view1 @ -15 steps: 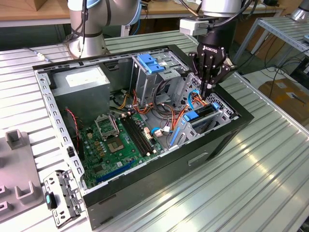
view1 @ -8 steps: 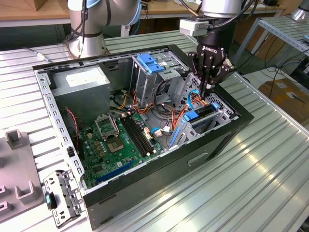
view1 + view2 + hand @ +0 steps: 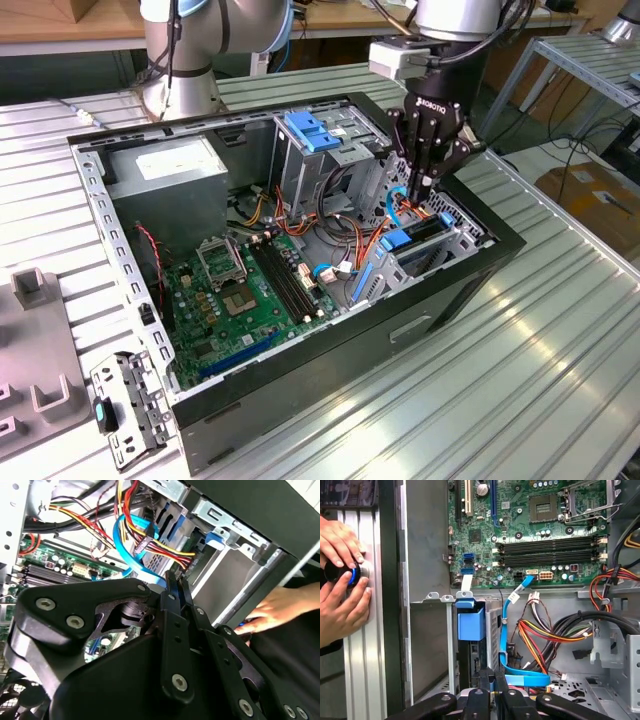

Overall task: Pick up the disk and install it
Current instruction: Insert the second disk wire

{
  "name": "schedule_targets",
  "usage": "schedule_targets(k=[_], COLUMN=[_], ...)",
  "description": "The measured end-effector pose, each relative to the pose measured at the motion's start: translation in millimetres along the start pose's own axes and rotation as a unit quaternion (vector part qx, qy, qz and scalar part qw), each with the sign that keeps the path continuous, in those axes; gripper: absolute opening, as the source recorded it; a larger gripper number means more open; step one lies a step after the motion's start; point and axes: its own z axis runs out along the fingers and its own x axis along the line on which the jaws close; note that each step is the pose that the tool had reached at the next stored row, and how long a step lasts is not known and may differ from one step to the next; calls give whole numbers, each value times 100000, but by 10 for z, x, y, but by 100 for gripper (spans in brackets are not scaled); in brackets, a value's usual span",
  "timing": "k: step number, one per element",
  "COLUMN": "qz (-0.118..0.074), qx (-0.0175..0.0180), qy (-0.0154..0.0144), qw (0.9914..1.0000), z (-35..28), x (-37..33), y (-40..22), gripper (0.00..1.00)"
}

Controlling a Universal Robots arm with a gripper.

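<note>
Closed fingers (image 3: 425, 183) hang above the disk (image 3: 470, 623) seated in its bay, while the first wrist view catches hands (image 3: 341, 582) beside the case.

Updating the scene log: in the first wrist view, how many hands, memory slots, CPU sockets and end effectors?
Hands: 2
Memory slots: 4
CPU socket: 1
End effector: 1
Total: 8

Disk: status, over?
Hand shut, down inside the case at the drive bay. Disk on edge in the bay, blue carrier end showing. Blue cable and wire bundle crowd the hand.
</note>
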Motion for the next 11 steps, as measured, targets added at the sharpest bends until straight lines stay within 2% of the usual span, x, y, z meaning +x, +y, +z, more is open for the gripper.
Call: schedule_targets(k=[1,3,5,6,11], qz=[-2,-6,2,4,-12], qx=[-23,-65,-78,-82,-50], qy=[-707,-1856,-2817,-2892,-2905], qw=[99997,99983,99960,99958,99958], z=[7,16,25,26,27], x=[18,49,79,84,86], y=[0,-1,-1,-1,0], gripper=[16,16,16,16,16])
